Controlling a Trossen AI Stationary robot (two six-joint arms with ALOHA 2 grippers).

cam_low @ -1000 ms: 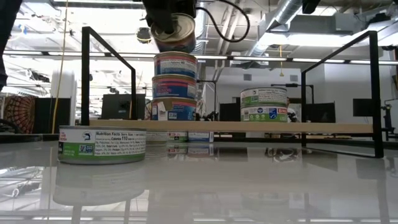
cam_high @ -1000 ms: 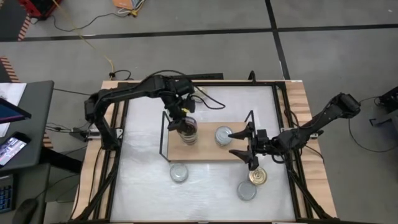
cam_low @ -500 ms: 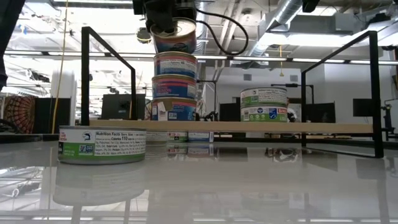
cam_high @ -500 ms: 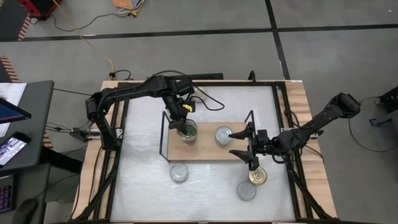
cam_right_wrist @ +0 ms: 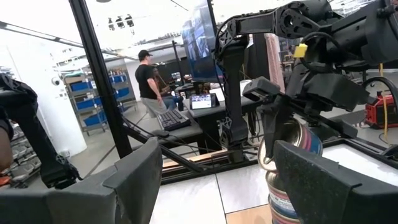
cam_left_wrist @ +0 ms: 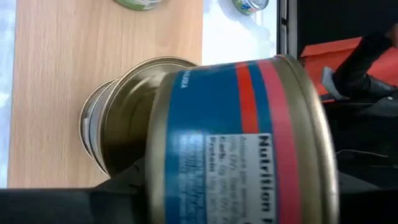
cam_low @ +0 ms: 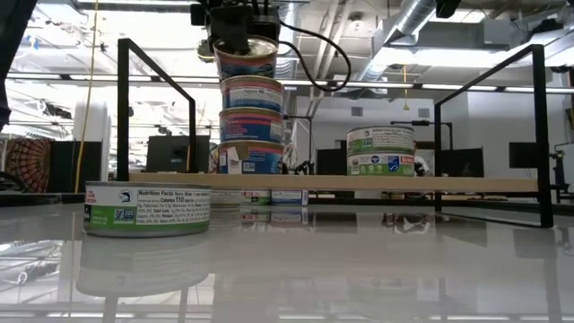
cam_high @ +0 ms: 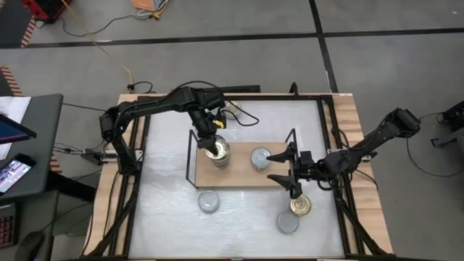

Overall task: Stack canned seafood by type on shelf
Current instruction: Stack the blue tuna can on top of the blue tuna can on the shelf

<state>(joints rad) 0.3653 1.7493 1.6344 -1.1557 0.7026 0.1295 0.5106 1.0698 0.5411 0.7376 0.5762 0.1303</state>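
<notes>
On the shelf (cam_high: 243, 176), a wooden board with black wire ends, stands a stack of three blue-and-red tins (cam_low: 253, 121). A fourth blue-and-red tin (cam_low: 247, 59) with a gold lid (cam_high: 219, 150) sits on top, slightly tilted, with my left gripper (cam_high: 212, 135) opening around it from the far left. Two green-labelled tins (cam_high: 260, 157) are stacked to its right. My right gripper (cam_high: 287, 171) stands open at the shelf's right end, nothing between its fingers. My left gripper has the top tin between its fingers, across lid and bottom; a dark finger (cam_left_wrist: 118, 186) shows at each end of the tin. The fingers slant down from the far left. The tin's bottom lies on the stack, lid up, a little tilted.
On the white table in front of the shelf lie a silver-lidded green tin (cam_high: 208, 201), a gold-lidded tin (cam_high: 301, 206) and another silver-lidded one (cam_high: 287, 222). The shelf's wire frames (cam_low: 152, 108) rise at both short ends.
My left gripper has come down onto the stack with the tin and has rolled. The tin hung tipped above the three stacked tins; now it sits on them, lid up and still tilted.
</notes>
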